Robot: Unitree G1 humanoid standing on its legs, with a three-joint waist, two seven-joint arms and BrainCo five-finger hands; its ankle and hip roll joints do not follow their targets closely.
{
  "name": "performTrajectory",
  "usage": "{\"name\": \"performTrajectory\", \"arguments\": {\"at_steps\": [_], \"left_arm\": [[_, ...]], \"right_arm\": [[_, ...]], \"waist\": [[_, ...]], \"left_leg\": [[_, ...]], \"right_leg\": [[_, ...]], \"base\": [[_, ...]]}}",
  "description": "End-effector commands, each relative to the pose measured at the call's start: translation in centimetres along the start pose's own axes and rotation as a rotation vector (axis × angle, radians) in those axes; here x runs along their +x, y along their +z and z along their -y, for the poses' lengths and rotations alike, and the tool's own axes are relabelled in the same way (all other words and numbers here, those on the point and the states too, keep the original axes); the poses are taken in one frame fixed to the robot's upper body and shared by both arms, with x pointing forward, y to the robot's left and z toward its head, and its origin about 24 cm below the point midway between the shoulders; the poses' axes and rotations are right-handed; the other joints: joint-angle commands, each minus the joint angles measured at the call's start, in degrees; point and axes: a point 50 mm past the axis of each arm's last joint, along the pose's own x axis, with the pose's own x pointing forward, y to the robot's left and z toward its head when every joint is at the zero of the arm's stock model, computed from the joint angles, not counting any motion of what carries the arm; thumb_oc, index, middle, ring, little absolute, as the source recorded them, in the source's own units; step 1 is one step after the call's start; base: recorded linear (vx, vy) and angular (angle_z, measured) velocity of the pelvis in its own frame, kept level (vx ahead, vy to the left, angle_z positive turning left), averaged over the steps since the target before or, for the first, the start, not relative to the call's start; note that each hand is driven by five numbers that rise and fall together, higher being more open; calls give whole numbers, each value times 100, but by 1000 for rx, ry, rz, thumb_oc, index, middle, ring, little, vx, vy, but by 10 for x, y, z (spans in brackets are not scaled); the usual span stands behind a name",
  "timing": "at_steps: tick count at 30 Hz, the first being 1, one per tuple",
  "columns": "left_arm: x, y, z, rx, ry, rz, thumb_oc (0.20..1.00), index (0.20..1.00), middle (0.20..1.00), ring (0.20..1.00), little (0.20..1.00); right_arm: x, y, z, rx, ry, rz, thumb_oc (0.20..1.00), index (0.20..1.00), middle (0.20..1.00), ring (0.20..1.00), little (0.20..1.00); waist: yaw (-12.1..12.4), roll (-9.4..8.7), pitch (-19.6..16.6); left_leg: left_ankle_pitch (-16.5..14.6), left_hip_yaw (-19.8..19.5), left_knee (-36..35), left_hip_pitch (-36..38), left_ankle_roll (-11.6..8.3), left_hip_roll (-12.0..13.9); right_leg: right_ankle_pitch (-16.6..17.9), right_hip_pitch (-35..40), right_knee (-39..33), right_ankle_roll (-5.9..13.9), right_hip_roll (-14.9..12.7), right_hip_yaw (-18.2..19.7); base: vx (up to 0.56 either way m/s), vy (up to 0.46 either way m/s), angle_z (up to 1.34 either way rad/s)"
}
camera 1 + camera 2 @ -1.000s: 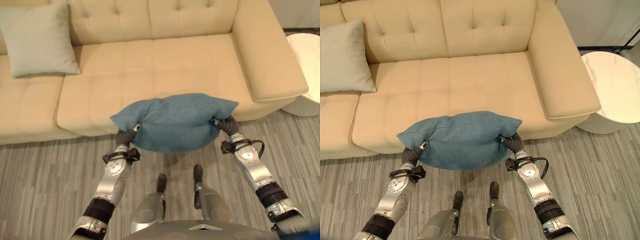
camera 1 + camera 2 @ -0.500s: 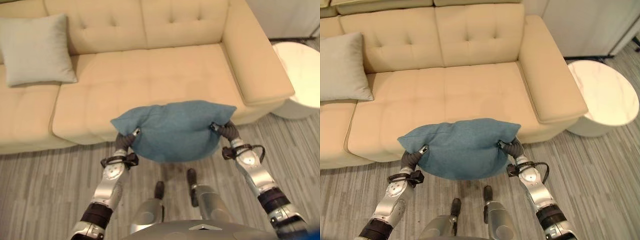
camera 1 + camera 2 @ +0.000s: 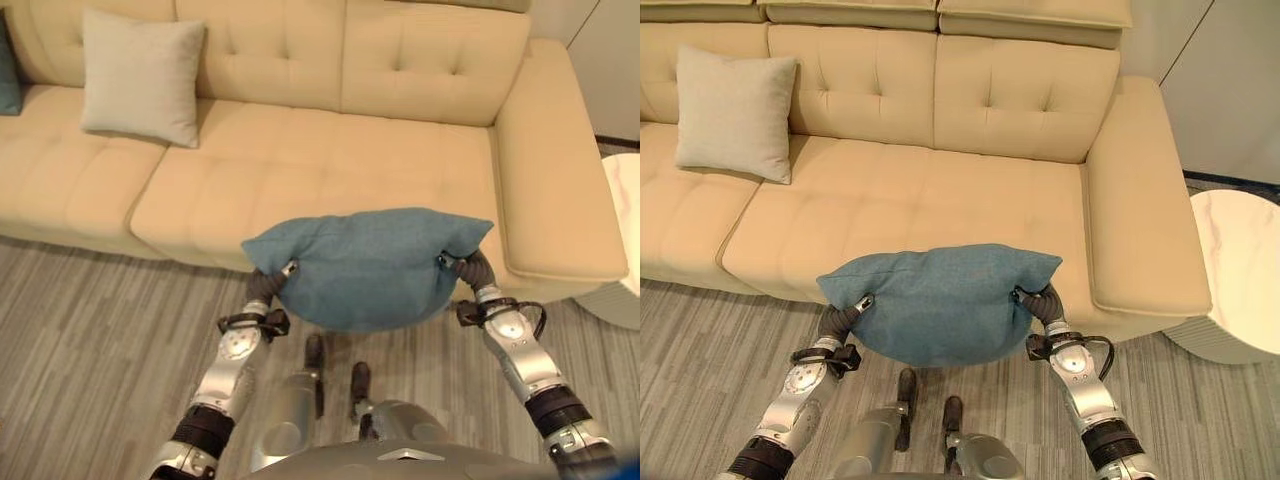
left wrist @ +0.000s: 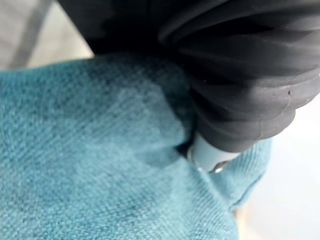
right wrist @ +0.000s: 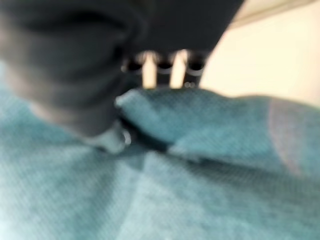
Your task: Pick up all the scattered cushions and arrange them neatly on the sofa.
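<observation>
The camera has swung, so the sofa point(image 3: 330, 150) now shows more of its backrest and the grey cushion point(image 3: 140, 75) sits further right in view. A dark teal cushion point(image 3: 8, 80) has come into view at the far left edge.

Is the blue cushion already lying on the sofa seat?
No, the blue cushion is held up between both hands in front of the sofa.
</observation>
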Motion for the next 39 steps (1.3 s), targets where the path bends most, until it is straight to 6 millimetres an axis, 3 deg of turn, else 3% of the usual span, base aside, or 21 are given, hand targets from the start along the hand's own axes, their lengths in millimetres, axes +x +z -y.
{"name": "performTrajectory", "arguments": {"at_steps": [1, 2, 3, 4, 6, 7, 8, 9, 10, 11, 14, 16, 20, 21, 25, 32, 39], "left_arm": [[9, 53, 16, -28, -100, 257, 200, 200, 200, 200, 200], [9, 54, 16, -26, -95, 258, 200, 200, 200, 200, 200], [9, 56, 17, -22, -95, 268, 200, 200, 200, 200, 200], [8, 60, 16, -15, -97, 282, 200, 200, 200, 200, 200], [10, 64, 18, 6, -106, 297, 200, 200, 200, 200, 200], [10, 65, 18, 13, -105, 299, 200, 200, 200, 200, 200], [10, 65, 19, 15, -110, 301, 200, 200, 200, 200, 200], [10, 65, 17, 15, -105, 302, 200, 200, 200, 200, 200], [7, 61, 14, 12, -93, 287, 200, 200, 200, 200, 200], [7, 58, 18, 15, -122, 278, 200, 200, 200, 200, 200], [9, 58, 22, -3, -151, 276, 200, 200, 200, 200, 200], [12, 60, 25, -15, -150, 277, 200, 200, 200, 200, 200], [12, 61, 25, -17, -141, 277, 200, 200, 200, 200, 200], [14, 63, 25, -2, -137, 284, 200, 200, 200, 200, 200], [13, 65, 22, -14, -116, 294, 200, 200, 200, 200, 200], [15, 72, 22, 39, -133, 315, 200, 200, 200, 200, 200], [30, 94, 26, 77, -103, 378, 200, 200, 200, 200, 200]], "right_arm": [[6, 41, 15, -15, -62, 214, 200, 200, 200, 200, 200], [6, 42, 13, -17, -58, 213, 200, 200, 200, 200, 200], [9, 45, 9, -6, -50, 227, 200, 200, 200, 200, 200], [11, 48, 7, -12, -49, 235, 200, 200, 200, 200, 200], [16, 55, -1, -12, -23, 258, 200, 200, 200, 200, 200], [16, 56, -2, -13, -17, 262, 200, 200, 200, 200, 200], [19, 58, -2, -17, -9, 263, 200, 200, 200, 200, 200], [21, 60, -4, -7, 4, 269, 200, 200, 200, 200, 200], [18, 52, -3, -1, 9, 235, 200, 200, 200, 200, 200], [16, 51, 0, -15, 11, 236, 200, 200, 200, 200, 200], [13, 50, 14, -11, -42, 237, 200, 200, 200, 200, 200], [13, 53, 19, -7, -58, 247, 200, 200, 200, 200, 200], [12, 51, 22, -11, -69, 236, 200, 200, 200, 200, 200], [12, 50, 24, -10, -80, 230, 200, 200, 200, 200, 200], [14, 49, 22, -23, -69, 222, 200, 200, 200, 200, 200], [16, 44, 20, -29, -67, 187, 200, 200, 200, 200, 200], [33, 65, 16, -54, -66, 236, 200, 200, 200, 200, 200]], "waist": [[-97, -61, -542], [-77, -77, -558], [-90, -98, -541], [-91, -92, -500], [-136, -5, -417], [-148, 15, -431], [-186, 5, -498], [-244, -29, -519], [-299, -92, -542], [-327, -131, -563], [-369, -162, -601], [-301, -193, -541], [-296, -218, -595], [-264, -198, -619], [-220, -110, -636], [-246, -81, -800], [-210, -61, -771]], "left_leg": [[124, -9, -28, 524, 58, -119], [58, 18, -46, 622, 126, -137], [-42, 64, -60, 802, 261, -195], [-86, 105, -70, 886, 314, -202], [-189, 83, -89, 1047, 397, -158], [-242, 57, -108, 1119, 400, -155], [-313, 39, -259, 1282, 383, -184], [-394, 38, -359, 1473, 349, -226], [-503, -20, -261, 1659, 267, -281], [-517, -80, -125, 1651, 154, -254], [-384, -37, 588, 1413, -125, -82], [-232, -228, 1219, 1125, -211, -73], [-368, -243, 671, 1131, -155, 114], [-223, -332, 108, 1100, -190, 257], [-79, -676, -231, 1183, -234, 298], [-110, -325, -723, 1652, -95, 225], [-144, -150, -819, 1637, -45, 185]], "right_leg": [[-388, 173, 842, 824, -696, 466], [-350, 160, 994, 892, -763, 490], [90, -89, 1691, 1095, -878, 594], [293, -240, 1962, 1192, -941, 612], [372, -569, 2452, 1167, -912, 742], [294, -667, 2336, 1115, -910, 716], [149, -785, 1624, 1051, -851, 601], [281, -887, 773, 1075, -775, 430], [448, -837, 417, 1107, -787, 311], [421, -650, 355, 1006, -681, 581], [424, -383, 166, 876, -728, 289], [388, -158, 71, 763, -721, 207], [306, -36, 42, 789, -768, 268], [245, 9, 34, 813, -766, 306], [150, 14, 117, 795, -724, 457], [258, 151, 1, 988, -973, 557], [327, 34, -89, 1068, -1080, 637]], "base": [[230, 147, -42], [243, 202, -34], [189, 194, -59], [194, 209, -68], [148, 131, -44], [234, 73, 0], [338, 40, 4], [497, -42, -38], [449, -118, -45], [359, -162, -11], [128, -133, 68], [90, -105, 74], [89, 8, 23], [125, 68, 1], [75, 85, -24], [57, 163, -27], [21, 49, -4]]}}
